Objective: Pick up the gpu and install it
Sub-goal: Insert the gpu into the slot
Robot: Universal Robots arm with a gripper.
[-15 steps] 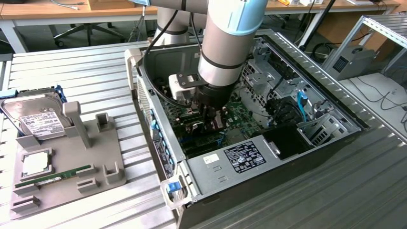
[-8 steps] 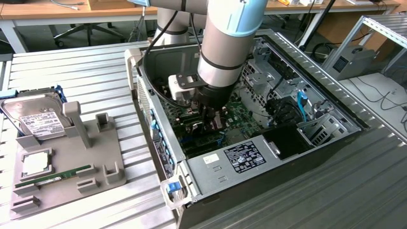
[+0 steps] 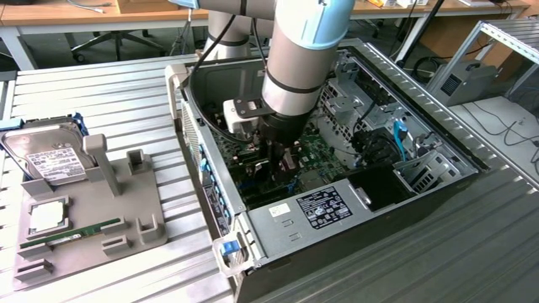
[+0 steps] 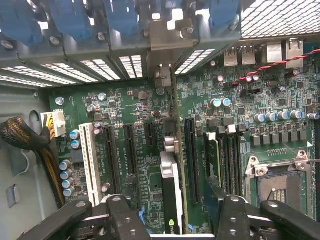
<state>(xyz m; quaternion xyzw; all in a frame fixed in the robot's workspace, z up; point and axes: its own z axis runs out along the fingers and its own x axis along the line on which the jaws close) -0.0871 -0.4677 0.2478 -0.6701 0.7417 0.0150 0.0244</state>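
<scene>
The gpu (image 4: 171, 185) stands on edge in a motherboard slot inside the open computer case (image 3: 354, 214). Its silvery end bracket (image 4: 162, 40) lies against the case's rear slot openings. My gripper (image 4: 172, 202) straddles the card from above. Its dark fingers (image 4: 131, 195) stand apart from the card on either side, so it is open and holds nothing. In the exterior view the gripper (image 3: 278, 158) reaches down into the middle of the case, over the green motherboard (image 3: 324, 151).
A grey tray (image 3: 126, 208) at the exterior view's left holds a hard drive (image 3: 50, 161), a square chip (image 3: 48, 214) and a green memory stick (image 3: 72, 235). Near the card are empty slots (image 4: 112, 160), a braided cable bundle (image 4: 20, 135) and the processor socket (image 4: 280, 185).
</scene>
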